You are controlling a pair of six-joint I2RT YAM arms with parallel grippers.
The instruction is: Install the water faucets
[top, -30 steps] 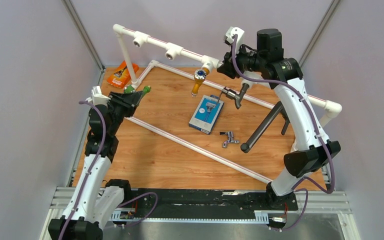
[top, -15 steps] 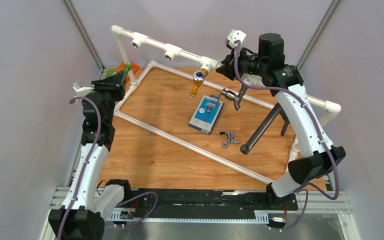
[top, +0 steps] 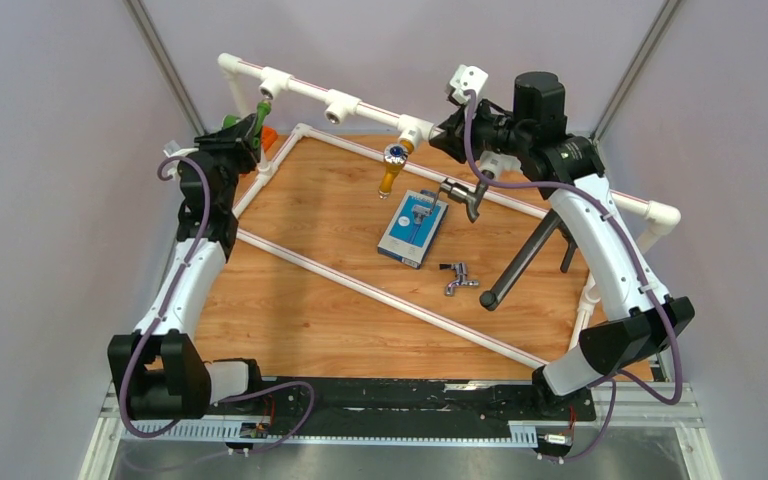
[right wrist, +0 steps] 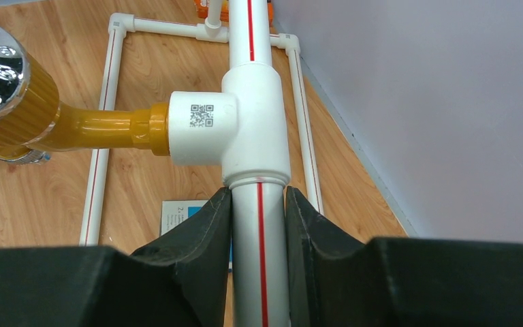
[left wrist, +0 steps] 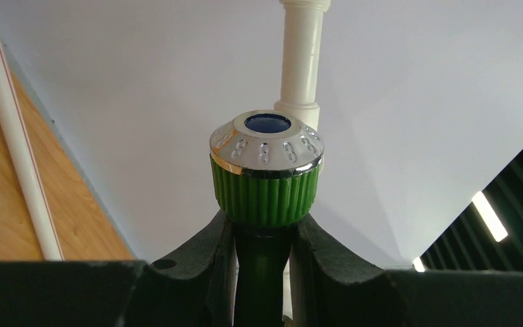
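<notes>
My left gripper (top: 247, 133) is shut on the green plastic faucet (top: 258, 120) and holds it just below the leftmost tee socket (top: 272, 80) of the white pipe frame (top: 305, 90). In the left wrist view the faucet's green ribbed knob with chrome cap (left wrist: 267, 177) stands between my fingers (left wrist: 211, 255), with a white pipe (left wrist: 302, 61) behind it. My right gripper (top: 452, 130) is shut on the frame's top pipe (right wrist: 259, 225), right beside a tee (right wrist: 248, 116) that carries an amber faucet (right wrist: 41, 122). A shiny chrome faucet (top: 457, 278) lies loose on the table.
A blue-and-white box (top: 413, 228) lies mid-table. A dark metal tap (top: 463, 193) hangs by the pipe under my right gripper. A black strut (top: 525, 255) slants down at the right. An orange packet (top: 271, 137) peeks out behind the left arm. Frame pipes cross the floor (top: 380, 290).
My left arm has swung from the table's left side to the back left corner and lifted the green faucet up to the leftmost tee. The right arm has barely moved.
</notes>
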